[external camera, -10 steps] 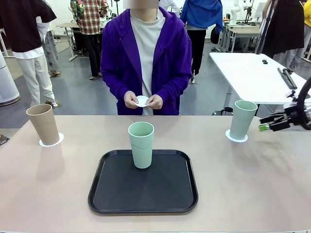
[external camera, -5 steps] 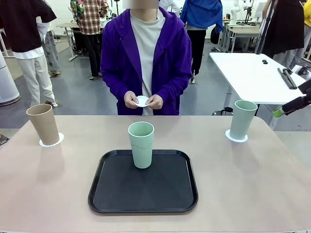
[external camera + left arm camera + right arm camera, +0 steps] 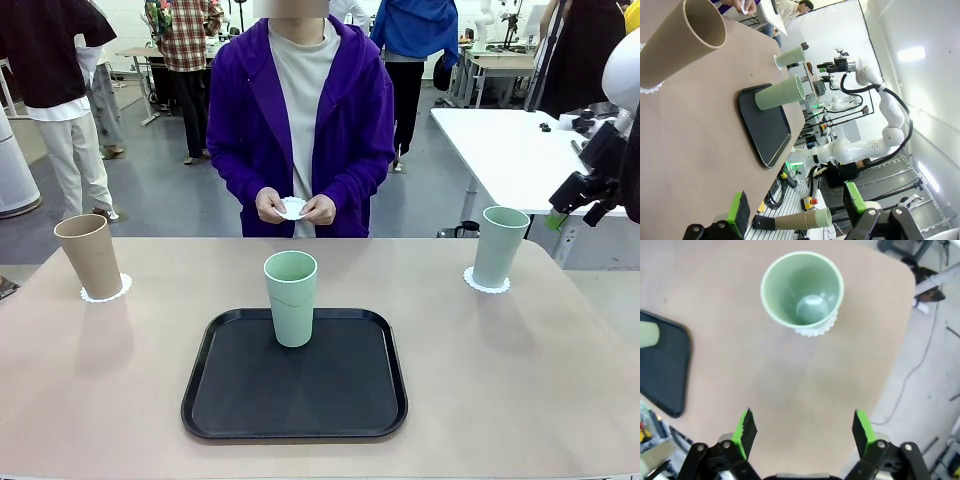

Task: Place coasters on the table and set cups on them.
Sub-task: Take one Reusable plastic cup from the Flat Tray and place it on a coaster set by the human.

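Observation:
A tan-brown cup (image 3: 88,257) stands on a coaster (image 3: 105,290) at the table's (image 3: 520,380) far left. One mint cup (image 3: 499,246) stands on a coaster (image 3: 486,282) at the far right. The other mint cup (image 3: 291,298) stands on the black tray (image 3: 295,375). The person holds a third coaster (image 3: 292,208) in both hands. My right gripper (image 3: 578,190) hangs open high to the right of the right mint cup (image 3: 802,287), its fingers (image 3: 746,427) spread wide with nothing between them. My left gripper (image 3: 795,205) is open off the table's left end, beyond the tan cup (image 3: 680,42).
The tray (image 3: 765,125) lies in the middle near my side. A white-topped table (image 3: 510,150) stands behind at the right. Bare tabletop stretches on both sides of the tray. Other people stand in the background.
My right gripper has lifted from table height beside the right mint cup and drawn up to the right edge. The cups, coasters and the person's hands have not moved.

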Available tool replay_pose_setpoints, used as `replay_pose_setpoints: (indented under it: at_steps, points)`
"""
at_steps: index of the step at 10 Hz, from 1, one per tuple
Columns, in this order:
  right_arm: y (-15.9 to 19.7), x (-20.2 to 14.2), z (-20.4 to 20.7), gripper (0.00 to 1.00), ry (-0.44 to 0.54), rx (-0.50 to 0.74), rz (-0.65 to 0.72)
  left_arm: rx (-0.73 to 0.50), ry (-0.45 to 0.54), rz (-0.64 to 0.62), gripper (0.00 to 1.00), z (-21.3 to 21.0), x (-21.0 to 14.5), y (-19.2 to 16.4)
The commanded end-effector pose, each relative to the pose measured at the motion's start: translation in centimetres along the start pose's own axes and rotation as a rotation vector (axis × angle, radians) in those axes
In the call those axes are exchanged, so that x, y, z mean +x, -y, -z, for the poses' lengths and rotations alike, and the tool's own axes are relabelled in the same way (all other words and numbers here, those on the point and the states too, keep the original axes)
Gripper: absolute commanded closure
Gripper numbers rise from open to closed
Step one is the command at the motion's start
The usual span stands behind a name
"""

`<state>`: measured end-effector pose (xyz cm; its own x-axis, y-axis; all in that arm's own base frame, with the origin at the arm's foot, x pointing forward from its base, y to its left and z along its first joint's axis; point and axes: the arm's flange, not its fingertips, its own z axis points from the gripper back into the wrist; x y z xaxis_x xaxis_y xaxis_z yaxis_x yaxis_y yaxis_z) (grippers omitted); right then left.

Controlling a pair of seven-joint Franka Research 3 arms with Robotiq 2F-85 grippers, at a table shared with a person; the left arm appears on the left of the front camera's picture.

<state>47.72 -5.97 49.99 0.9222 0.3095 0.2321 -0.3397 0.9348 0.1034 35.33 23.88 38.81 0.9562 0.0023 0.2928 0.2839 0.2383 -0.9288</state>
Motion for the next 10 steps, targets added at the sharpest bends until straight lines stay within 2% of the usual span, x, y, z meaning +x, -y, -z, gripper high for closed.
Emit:
replay_pose_setpoints:
  at_steps: [1, 2, 3, 4, 10]
  points:
    - [-2.31, 0.26, -0.67, 0.00, -0.067, -0.020, -0.008, -0.003, 0.008, 0.004, 0.00, -0.13, -0.14, 0.23]
    - [-2.42, 0.33, -0.39, 0.00, -0.091, -0.026, 0.011, -0.003, 0.008, 0.004, 0.00, -0.13, -0.14, 0.23]
    - [-2.17, 0.46, -0.25, 0.00, -0.114, 0.019, 0.012, -0.003, 0.008, 0.004, 0.00, -0.13, -0.14, 0.23]
    - [-2.56, 0.20, -0.57, 0.00, -0.055, -0.015, -0.013, -0.003, 0.008, 0.004, 0.00, -0.13, -0.14, 0.23]
    - [-2.56, 0.20, -0.57, 0.00, -0.055, -0.015, -0.013, -0.003, 0.008, 0.004, 0.00, -0.13, -0.14, 0.23]
